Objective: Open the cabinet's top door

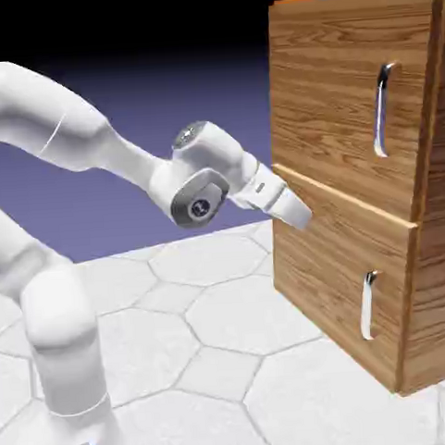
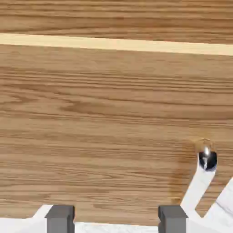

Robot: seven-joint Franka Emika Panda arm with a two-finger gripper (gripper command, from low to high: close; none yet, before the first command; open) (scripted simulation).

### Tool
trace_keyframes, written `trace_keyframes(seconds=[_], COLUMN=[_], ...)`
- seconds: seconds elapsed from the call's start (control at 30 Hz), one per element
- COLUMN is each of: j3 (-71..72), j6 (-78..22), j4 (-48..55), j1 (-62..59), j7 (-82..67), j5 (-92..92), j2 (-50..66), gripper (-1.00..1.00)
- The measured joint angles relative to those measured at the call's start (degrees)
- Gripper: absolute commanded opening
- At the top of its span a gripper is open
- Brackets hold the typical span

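The cabinet of orange-brown wood stands at the exterior view's right. Its top door lies shut and flush, with a curved vertical silver handle near its right edge. My gripper sits by the front's left edge, at the seam between the two doors, well below and left of that handle. Wood grain fills the hand view, crossed by a pale seam. The gripper is open there, with grey fingertips apart and nothing between them. A silver handle shows at the lower right.
The lower door with its shorter silver handle is shut below the seam. The white arm arches in from the lower left over a pale hexagon-tiled table.
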Motion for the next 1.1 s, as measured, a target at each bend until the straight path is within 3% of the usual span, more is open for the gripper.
trace_keyframes(seconds=[1.1], j3=[-29.3], j6=[0.1], j4=[20.4], j1=[26.9], j7=[65.1], j5=[-82.2], j2=[-6.1], gripper=[0.0])
